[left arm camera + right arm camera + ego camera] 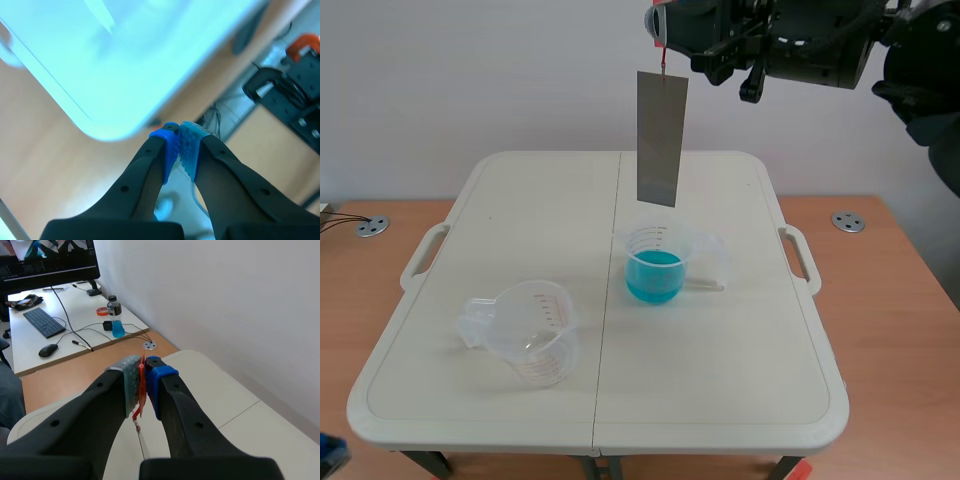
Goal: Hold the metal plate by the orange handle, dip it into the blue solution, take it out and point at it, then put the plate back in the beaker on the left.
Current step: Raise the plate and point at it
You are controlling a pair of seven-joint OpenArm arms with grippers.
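1. Step in hand, as judged: the pointing. Metal plate [661, 137] already dipped and taken out, raised at 12 o'clock of the blue solution [653, 274] in the scene view.
2. Grasping the orange handle [141, 390] with right fingers [160, 376], pads clenched on both faces. Plate dangling upright beneath on a short link, high over the surface [740, 340], lower edge clear of the beaker rim.
3. To do well:
   - Keep the plate raised and steady, lower edge clear of the filled beaker [660, 236].
   - Wait out any swing before pointing, as likely with a free-hanging plate.
   - Avoid knocking the plate or nudging the light plastic.
   - Stop with the left fingertips just short of the plate.
4. Filled beaker: clear plastic with printed graduations, near the centre of the surface. Roughly half full of blue solution. Handle toward 3 o'clock.
5. Empty beaker [556, 312]: at 8 o'clock of the filled one, well apart. Clear, graduated, nothing visible inside. Handle toward 9 o'clock. Judged to be the final resting place for the plate.
6. Left fingers [167, 145]: clenched pad to pad on nothing, held off the surface beyond one of its corners. No part in the dip, and probably needed now for the pointing.
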